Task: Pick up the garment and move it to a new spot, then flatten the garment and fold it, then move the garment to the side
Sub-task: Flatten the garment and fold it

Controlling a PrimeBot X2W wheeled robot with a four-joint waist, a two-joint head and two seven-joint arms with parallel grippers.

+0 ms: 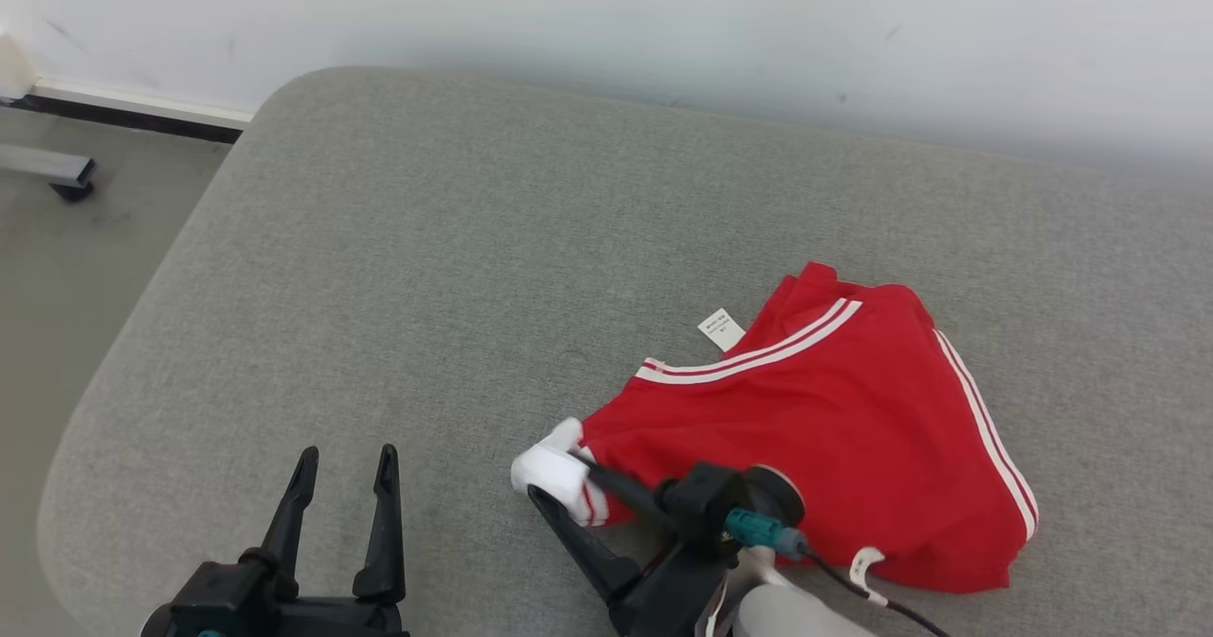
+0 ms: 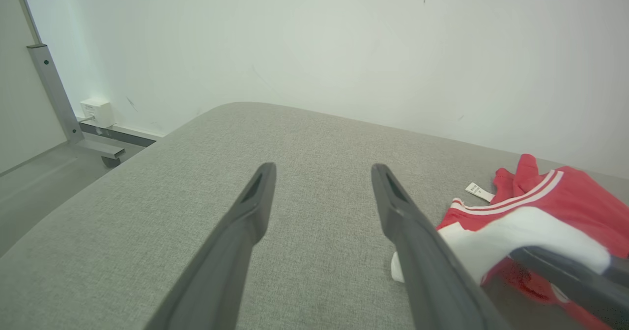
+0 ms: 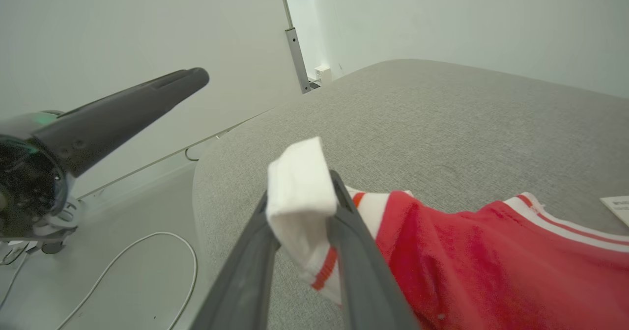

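Observation:
A red garment [image 1: 834,428] with white stripes and a white sleeve cuff lies crumpled on the right of a grey cushioned surface [image 1: 426,286]. My right gripper [image 1: 556,476] is at the garment's left end. Its jaws stand a little apart with the bunched white cuff [image 3: 300,192] pinched between them, touching both fingers. My left gripper [image 1: 347,452] hovers open and holds nothing, left of the garment near the front edge. The left wrist view has the left gripper [image 2: 323,169] over bare cushion, with the garment [image 2: 565,197] to its right.
A white label [image 1: 722,328] sticks out at the garment's far edge. The cushion ends at a rounded left edge, with grey floor [image 1: 76,267] beyond it. A white wall [image 1: 663,21] runs behind. A cable [image 3: 147,251] lies on the floor.

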